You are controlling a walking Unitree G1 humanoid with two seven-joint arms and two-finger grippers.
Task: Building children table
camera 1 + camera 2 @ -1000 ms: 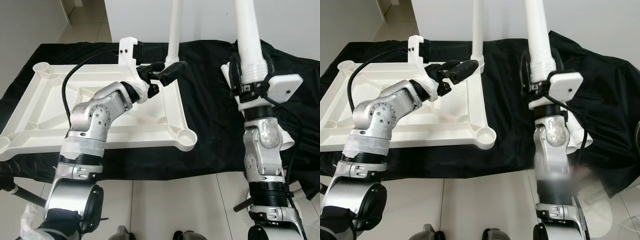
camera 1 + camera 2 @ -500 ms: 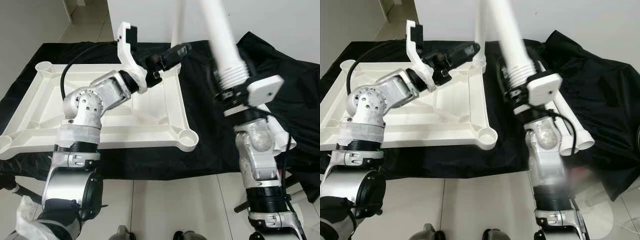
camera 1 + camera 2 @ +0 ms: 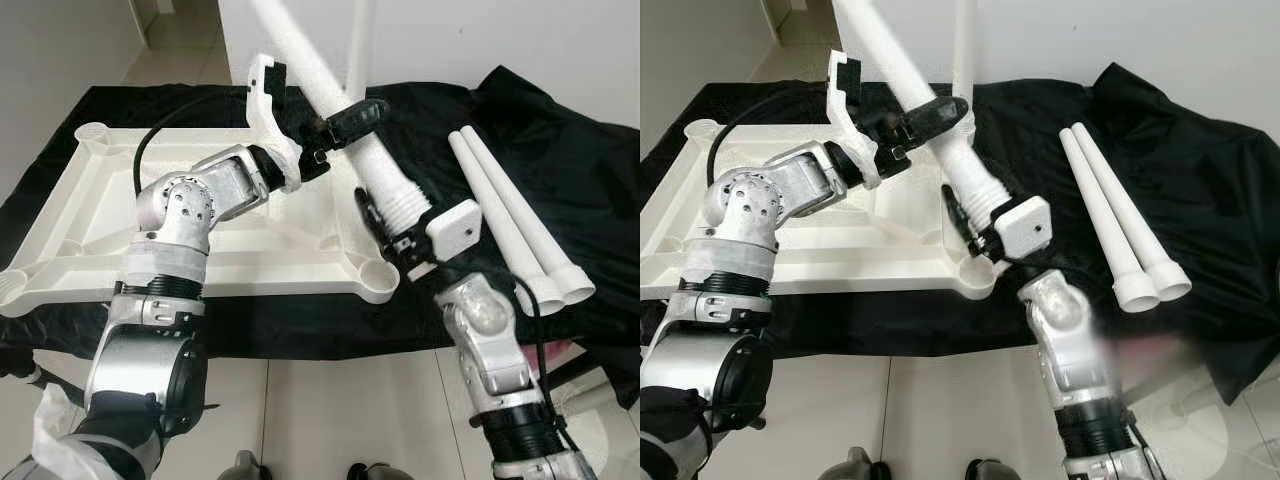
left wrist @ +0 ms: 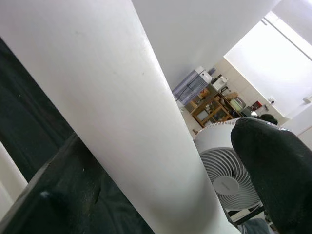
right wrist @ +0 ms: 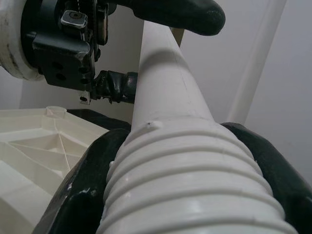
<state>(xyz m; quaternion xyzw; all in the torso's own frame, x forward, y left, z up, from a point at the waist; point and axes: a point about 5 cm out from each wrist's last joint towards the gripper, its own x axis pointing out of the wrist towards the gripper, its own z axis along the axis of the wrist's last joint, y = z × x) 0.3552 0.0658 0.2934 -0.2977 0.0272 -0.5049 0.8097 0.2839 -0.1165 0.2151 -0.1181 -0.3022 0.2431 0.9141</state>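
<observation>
Head stereo pair looking forward and down from above onto the white tabletop (image 3: 70, 215), both arms at 6 o'clock. Left wrist view very near, facing across the white leg (image 4: 122, 126) toward 2 o'clock. Right wrist view equally near on the same leg's threaded end, sharing the tabletop corner with the head pair.

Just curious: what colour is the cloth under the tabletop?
Black; the cloth shows best in the left eye view, beneath the white tabletop.

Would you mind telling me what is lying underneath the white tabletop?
The upside-down white tabletop rests on a black cloth, which spreads out past its edges. Whatever supports the cloth is covered. Two loose table legs also lie on the cloth.
</observation>
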